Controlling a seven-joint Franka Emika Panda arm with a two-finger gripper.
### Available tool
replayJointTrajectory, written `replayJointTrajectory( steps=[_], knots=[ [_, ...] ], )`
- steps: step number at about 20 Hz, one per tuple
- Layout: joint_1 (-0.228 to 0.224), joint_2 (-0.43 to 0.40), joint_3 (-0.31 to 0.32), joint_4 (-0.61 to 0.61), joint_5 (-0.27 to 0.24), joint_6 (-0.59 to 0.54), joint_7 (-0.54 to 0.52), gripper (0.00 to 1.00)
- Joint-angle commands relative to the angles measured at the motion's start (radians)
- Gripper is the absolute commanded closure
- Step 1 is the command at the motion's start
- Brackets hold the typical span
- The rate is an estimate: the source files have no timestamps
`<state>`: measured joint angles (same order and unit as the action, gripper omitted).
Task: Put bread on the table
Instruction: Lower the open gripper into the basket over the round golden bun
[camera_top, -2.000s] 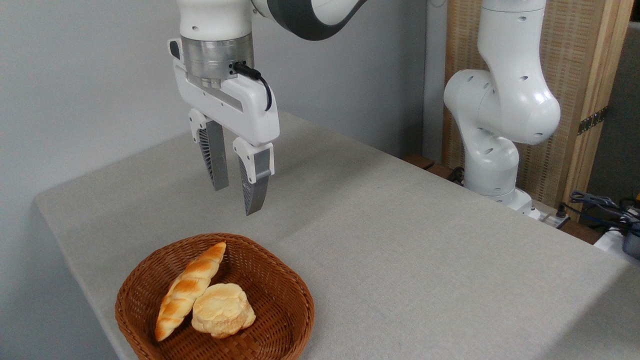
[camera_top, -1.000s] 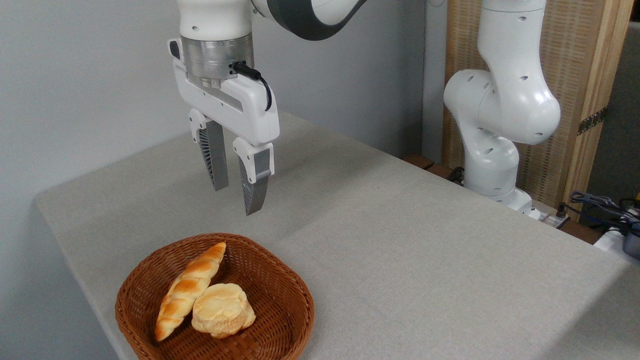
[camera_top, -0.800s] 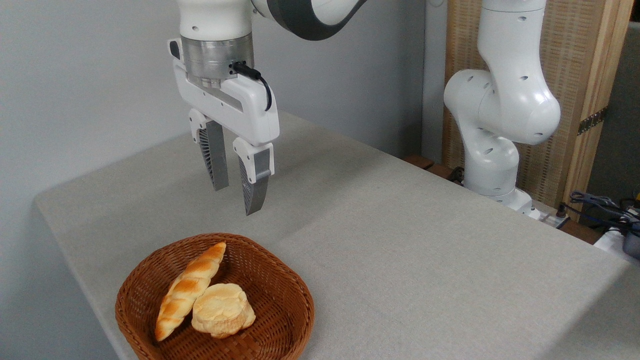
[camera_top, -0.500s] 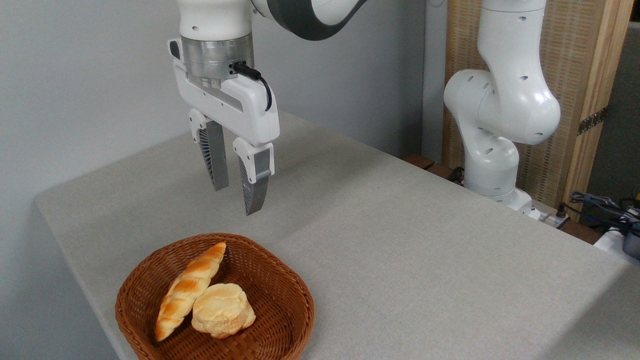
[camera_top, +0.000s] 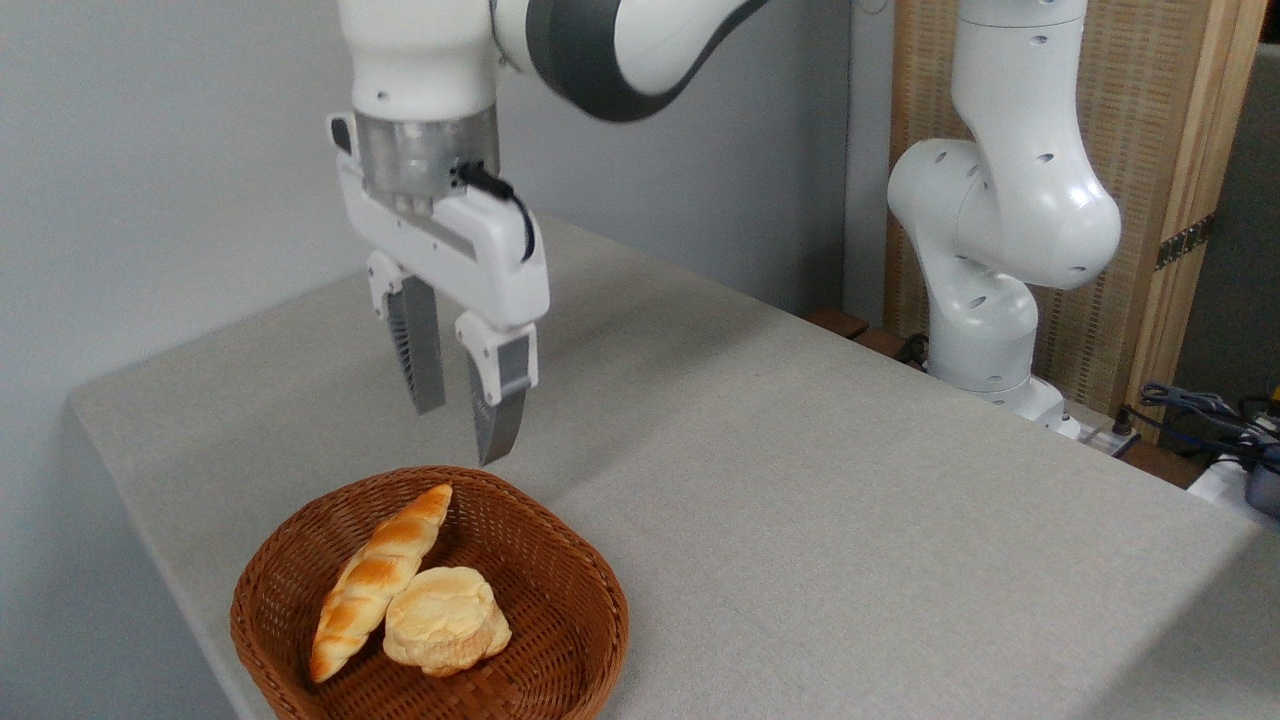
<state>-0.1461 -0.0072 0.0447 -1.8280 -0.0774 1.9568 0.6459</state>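
The white two-finger gripper (camera_top: 462, 436) with grey ribbed fingers (camera_top: 415, 355) is hanging in the air above the far rim of the brown woven wicker basket (camera_top: 570, 575), pointing straight down. Its jaws are standing parted with a clear gap between them, released and gripping nothing. The lower fingertip is showing just above the basket's far edge, apart from it and from everything inside.

The small round, lumpy pale-golden bun (camera_top: 445, 619) is sitting inside the basket, on its woven floor toward the near side. It is touching the longer twisted orange-brown braided loaf (camera_top: 376, 575), which is lying just to its left and slanting from the near left up toward the far rim.

The basket is resting on the near left part of the large table covered in light grey-beige fabric (camera_top: 820, 500), close to the table's left edge. The fabric is stretching bare to the right and far side.

At the far right, the white jointed base of the robot arm (camera_top: 1000, 250) is standing beyond the table's edge, in front of a wooden-framed woven panel (camera_top: 1160, 150). A tangle of dark cables (camera_top: 1210, 410) is lying at the right border.
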Motion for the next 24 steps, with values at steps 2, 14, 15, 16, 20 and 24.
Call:
replayJointTrajectory(
  steps=[2, 14, 15, 16, 20, 24],
  knots=[
    [-0.007, 0.059, 0.007, -0.014, 0.001, 0.114, -0.005, 0.00],
    [0.000, 0.121, 0.055, -0.014, 0.015, 0.175, 0.380, 0.00],
    [0.003, 0.124, 0.058, -0.014, 0.015, 0.175, 0.408, 0.00],
    [0.011, 0.127, 0.075, -0.014, 0.015, 0.175, 0.470, 0.00],
    [0.013, 0.151, 0.083, -0.014, 0.015, 0.179, 0.601, 0.00],
    [0.023, 0.179, 0.084, -0.014, 0.016, 0.218, 0.661, 0.00]
  ],
)
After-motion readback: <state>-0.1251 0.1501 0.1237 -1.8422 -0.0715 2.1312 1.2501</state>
